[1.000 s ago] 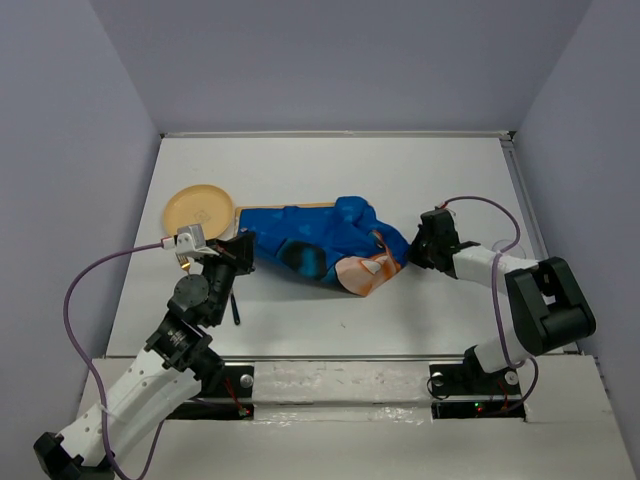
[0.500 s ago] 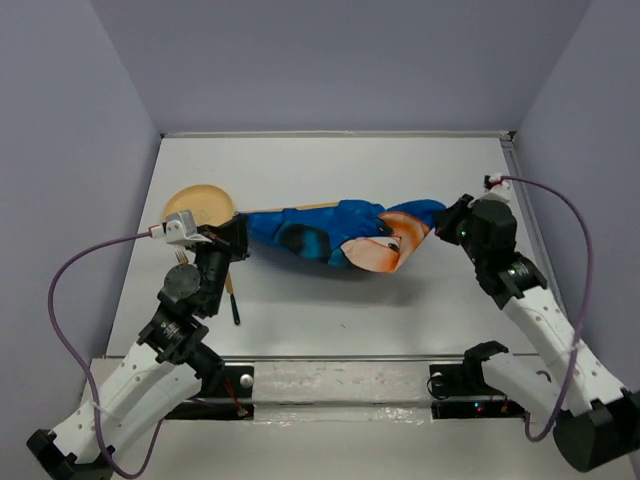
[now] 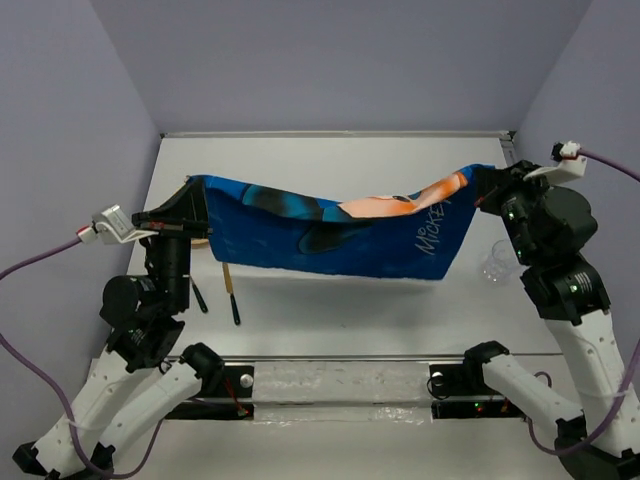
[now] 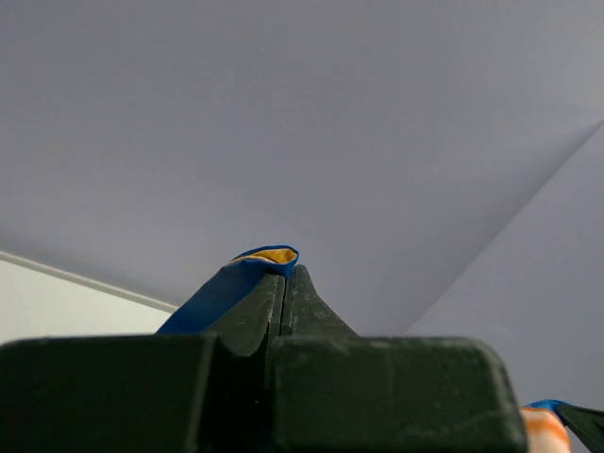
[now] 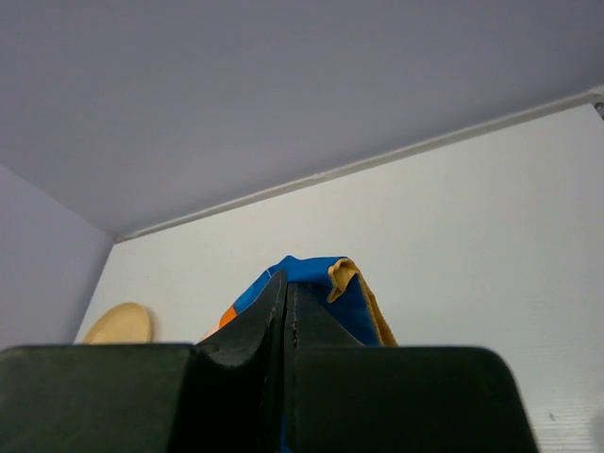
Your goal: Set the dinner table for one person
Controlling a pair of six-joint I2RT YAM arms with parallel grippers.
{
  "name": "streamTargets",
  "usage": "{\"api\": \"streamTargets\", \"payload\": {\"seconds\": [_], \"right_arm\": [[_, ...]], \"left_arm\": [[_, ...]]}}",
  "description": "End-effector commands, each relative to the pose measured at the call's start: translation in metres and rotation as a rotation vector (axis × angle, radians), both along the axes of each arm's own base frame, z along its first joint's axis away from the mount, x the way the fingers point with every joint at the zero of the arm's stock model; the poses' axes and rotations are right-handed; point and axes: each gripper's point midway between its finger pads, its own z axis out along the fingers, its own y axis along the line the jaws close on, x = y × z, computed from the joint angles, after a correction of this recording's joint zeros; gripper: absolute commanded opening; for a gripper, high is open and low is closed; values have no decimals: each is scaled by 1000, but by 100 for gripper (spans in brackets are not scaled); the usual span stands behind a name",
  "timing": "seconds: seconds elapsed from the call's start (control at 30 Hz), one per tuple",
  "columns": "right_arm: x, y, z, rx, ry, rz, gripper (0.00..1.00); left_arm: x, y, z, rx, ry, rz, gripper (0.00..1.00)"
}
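Placemat (image 3: pixel 330 235) sags between your hands, with the left hand (image 3: pixel 188 205) and right hand (image 3: pixel 488 188) each clenched on a corner. The counter (image 3: pixel 350 160) lies below both. Draw it taut and lower it level, clear of the cutlery (image 3: pixel 230 290) under the left hand.

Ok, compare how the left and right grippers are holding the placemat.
The left gripper pinches the plain blue end of the placemat; the right gripper pinches the end with the white lettering. In the wrist views, a small blue fold shows above the left gripper, while a larger bunch, blue with a tan underside, shows above the right gripper. Both are shut on an upper corner, the placemat hanging stretched between them over the dinner table.
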Motion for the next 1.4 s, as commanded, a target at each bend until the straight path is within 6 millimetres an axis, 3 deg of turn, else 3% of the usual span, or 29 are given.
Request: {"api": "streamTargets", "payload": {"seconds": [0.0, 0.03, 0.07, 0.17, 0.2, 0.23, 0.27, 0.33, 0.37, 0.43, 0.47, 0.5, 0.53, 0.57, 0.6, 0.67, 0.77, 0.83, 0.87, 0.9, 0.93, 0.97, 1.03, 1.07, 1.13, 1.17, 1.23, 1.3, 1.37], "right_arm": [[36, -8, -9, -68, 39, -97, 0], [52, -2, -17, -79, 60, -90, 0], [53, -4, -11, -70, 46, -92, 0], [93, 0, -30, -84, 102, -94, 0], [102, -12, -32, -69, 111, -117, 0], [109, -10, -24, -55, 92, -89, 0], [122, -14, -29, -51, 108, -91, 0], [137, -23, -23, -31, 100, -97, 0], [144, -34, -3, -17, 63, -105, 0], [167, -39, -3, -5, 75, -87, 0], [173, -53, 22, 5, 28, -100, 0], [189, -57, 18, 32, 48, -85, 0], [192, -50, 23, 52, 53, -5, 0], [195, -62, 32, 67, 40, -11, 0], [194, -65, 54, 72, -4, -6, 0], [196, -64, 63, 68, -10, -2, 0], [188, -60, 67, 58, -22, 23, 0], [186, -57, 50, 70, 14, 33, 0], [192, -56, 10, 83, 78, 38, 0], [188, -55, -4, 98, 93, 40, 0], [191, -55, -54, 115, 173, 40, 0], [189, -54, -78, 129, 212, 40, 0], [183, -51, -123, 159, 287, 42, 0], [176, -48, -168, 176, 357, 47, 0], [169, -45, -207, 198, 421, 50, 0], [162, -44, -234, 206, 464, 50, 0], [154, -45, -259, 208, 510, 34, 0], [143, -45, -283, 208, 558, 28, 0], [134, -43, -286, 199, 559, 36, 0]], "left_arm": [[20, -10, 16, -29, -40, 25, 0], [26, -12, 14, -30, -32, 36, 0], [33, -14, 10, -25, -18, 49, 0], [57, -21, 4, 7, 16, 80, 0], [73, -19, -2, 13, 36, 99, 0], [77, -22, 6, 22, 14, 73, 0], [83, -21, 8, 27, 12, 73, 0], [109, -15, 5, 56, 29, 84, 0], [115, -11, 21, 35, 5, 72, 0], [150, -5, 13, 70, 48, 55, 0], [156, -1, 34, 54, 20, 47, 0], [180, -2, 23, 67, 63, 33, 0], [185, 2, 44, 82, 40, 6, 0], [193, 2, 44, 82, 52, -9, 0], [206, 3, 39, 83, 72, -12, 0], [207, -5, 50, 111, 49, -86, 0], [203, -5, 39, 127, 67, -92, 0], [199, -3, 22, 111, 92, -91, 0], [201, -2, -9, 100, 133, -90, 0], [195, -1, -18, 77, 142, -93, 0], [195, 0, -32, 59, 154, -90, 0], [196, 0, -78, 44, 236, -96, 0], [191, 0, -108, 15, 258, -107, 0], [188, 0, -155, -7, 344, -112, 0], [185, -1, -188, -18, 380, -123, 0], [181, -2, -227, -21, 455, -126, 0], [178, -5, -250, -34, 476, -144, 0], [172, -8, -289, -52, 557, -159, 0], [163, -10, -304, -67, 566, -180, 0]]}}
